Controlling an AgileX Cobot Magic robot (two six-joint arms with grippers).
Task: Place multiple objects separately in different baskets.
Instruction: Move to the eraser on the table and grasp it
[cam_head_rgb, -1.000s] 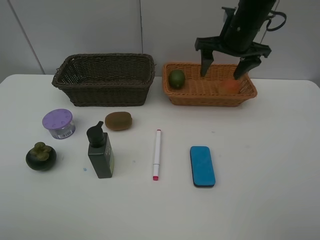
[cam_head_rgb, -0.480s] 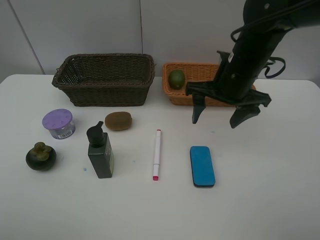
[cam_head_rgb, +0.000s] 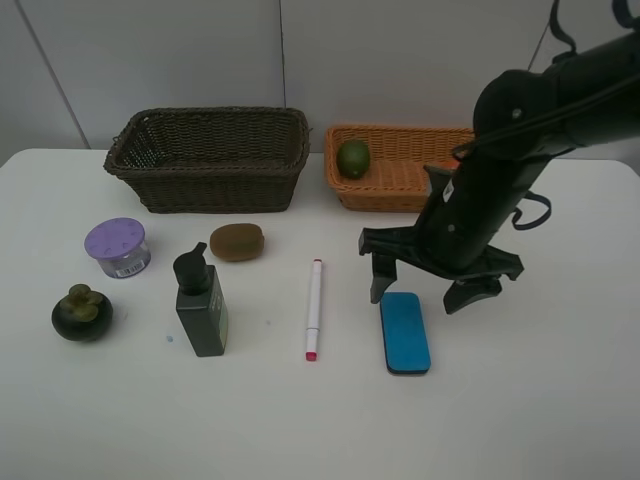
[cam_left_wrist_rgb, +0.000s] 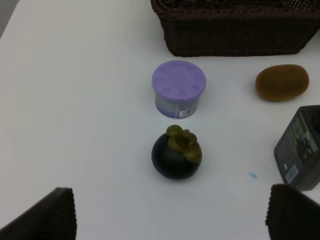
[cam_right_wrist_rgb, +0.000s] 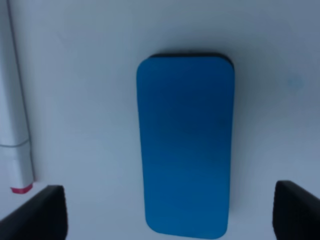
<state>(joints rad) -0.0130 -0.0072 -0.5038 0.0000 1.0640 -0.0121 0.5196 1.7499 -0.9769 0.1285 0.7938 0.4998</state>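
My right gripper (cam_head_rgb: 417, 298) is open and hangs low over the far end of the blue eraser block (cam_head_rgb: 405, 335), one finger on each side. In the right wrist view the eraser (cam_right_wrist_rgb: 185, 145) lies between the open fingertips (cam_right_wrist_rgb: 35, 212), with the white pen (cam_right_wrist_rgb: 15, 125) beside it. My left gripper (cam_left_wrist_rgb: 172, 220) is open and held up well short of the dark mangosteen (cam_left_wrist_rgb: 176, 152) and the purple-lidded jar (cam_left_wrist_rgb: 178, 87). The kiwi (cam_head_rgb: 237, 242), pump bottle (cam_head_rgb: 201, 305) and pen (cam_head_rgb: 314, 308) rest on the table. A green fruit (cam_head_rgb: 353, 158) lies in the orange-tan basket (cam_head_rgb: 385, 195).
The dark brown basket (cam_head_rgb: 210, 185) stands at the back left beside the orange-tan one, and nothing shows inside it. My right arm covers the orange basket's right part. The white table (cam_head_rgb: 540, 400) runs on to the front and right.
My right arm has come away from above the orange-tan basket, forward and down, and now hangs over the blue eraser. Its jaws stayed open. The items on the table have not moved.
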